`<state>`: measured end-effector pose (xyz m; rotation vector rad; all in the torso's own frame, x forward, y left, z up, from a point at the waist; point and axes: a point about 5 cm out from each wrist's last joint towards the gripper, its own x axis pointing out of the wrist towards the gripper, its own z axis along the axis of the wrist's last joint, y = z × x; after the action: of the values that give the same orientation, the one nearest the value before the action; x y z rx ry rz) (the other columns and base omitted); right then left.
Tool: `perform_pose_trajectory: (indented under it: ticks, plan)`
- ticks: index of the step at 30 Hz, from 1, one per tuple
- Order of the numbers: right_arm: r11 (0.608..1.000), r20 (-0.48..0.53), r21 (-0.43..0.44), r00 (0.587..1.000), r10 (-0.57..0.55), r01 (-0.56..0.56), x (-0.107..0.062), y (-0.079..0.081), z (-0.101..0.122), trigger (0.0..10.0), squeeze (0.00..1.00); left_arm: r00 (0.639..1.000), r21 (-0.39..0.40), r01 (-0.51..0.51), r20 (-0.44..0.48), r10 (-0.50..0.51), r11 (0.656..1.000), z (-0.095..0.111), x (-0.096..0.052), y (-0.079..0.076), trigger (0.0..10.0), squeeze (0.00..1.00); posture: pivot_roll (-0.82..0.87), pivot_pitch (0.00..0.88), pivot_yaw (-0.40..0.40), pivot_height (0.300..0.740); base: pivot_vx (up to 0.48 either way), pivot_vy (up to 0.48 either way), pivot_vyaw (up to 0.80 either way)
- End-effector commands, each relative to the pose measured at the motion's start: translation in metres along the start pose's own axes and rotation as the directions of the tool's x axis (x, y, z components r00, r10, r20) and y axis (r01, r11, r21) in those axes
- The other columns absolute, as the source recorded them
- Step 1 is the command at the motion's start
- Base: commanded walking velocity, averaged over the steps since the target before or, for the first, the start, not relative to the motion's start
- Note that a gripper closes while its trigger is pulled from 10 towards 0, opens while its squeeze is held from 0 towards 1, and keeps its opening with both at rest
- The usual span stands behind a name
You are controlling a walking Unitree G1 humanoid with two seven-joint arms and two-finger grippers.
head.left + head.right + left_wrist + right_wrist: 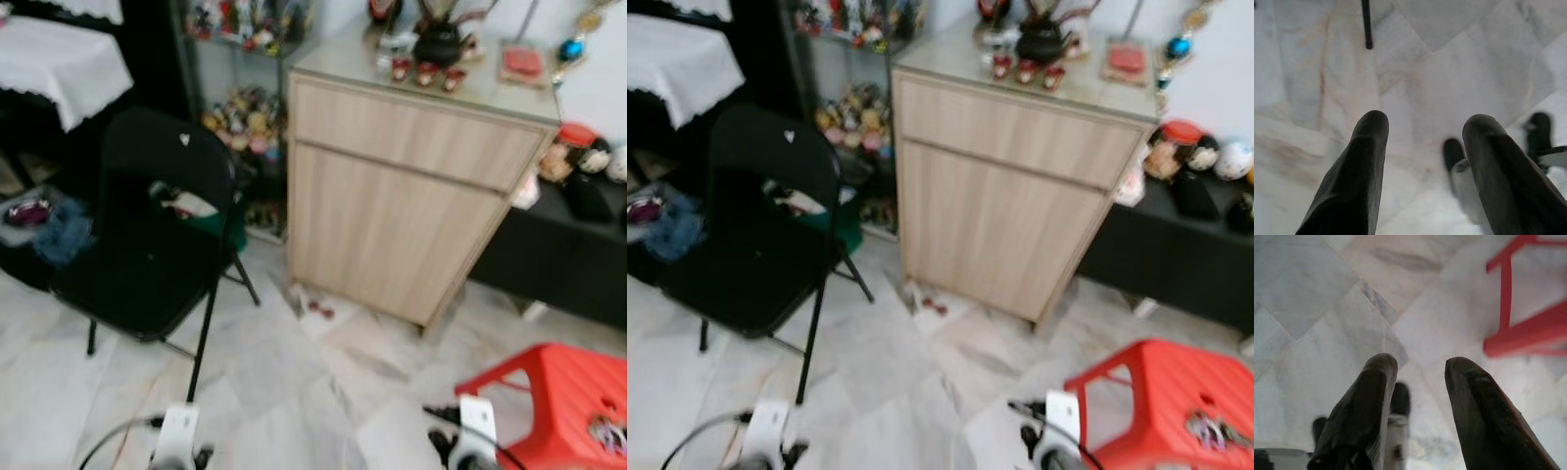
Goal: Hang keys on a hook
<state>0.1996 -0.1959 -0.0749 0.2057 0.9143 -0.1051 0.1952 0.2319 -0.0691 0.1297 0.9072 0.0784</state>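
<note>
A bunch of keys (607, 434) lies on the seat of a red plastic stool (558, 392) at the lower right, also seen as keys (1212, 429). Both arms hang low over the marble floor: the left arm (176, 439) near the chair's front leg, the right arm (476, 431) just left of the stool. My left gripper (1427, 125) is open with nothing between its black fingers, only floor beneath. My right gripper (1420, 364) is open too and holds nothing, with the stool's red legs (1508, 298) close beside it. I cannot make out a hook.
A black folding chair (147, 225) stands at the left. A light wooden cabinet (402, 196) carrying a dark teapot (438, 41) and small cups is straight ahead. Ornaments (572, 47) hang on the wall at top right, above a low black bench (558, 259).
</note>
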Motion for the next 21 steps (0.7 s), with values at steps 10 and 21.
perform_pose_trajectory:
  ticks: [10, 21]
  plan:
    - [0.999, -0.007, 0.048, 1.000, -0.020, 0.020, -0.0005, -0.0018, -0.0030, 10.0, 0.00, 1.000, 0.033, 0.019, 0.006, -0.019, 0.999, 0.0049, 0.0013, -0.0046, 10.0, 0.00, 0.10, 0.058, 0.000, 0.740, 0.000, 0.000, -0.74]
    - [0.999, -0.007, 0.044, 1.000, -0.031, 0.031, -0.0014, -0.0035, -0.0065, 10.0, 0.00, 1.000, 0.005, 0.007, 0.008, -0.007, 1.000, 0.0026, 0.0008, -0.0044, 10.0, 0.00, 0.11, 0.000, -0.013, 0.740, 0.000, 0.000, -0.62]
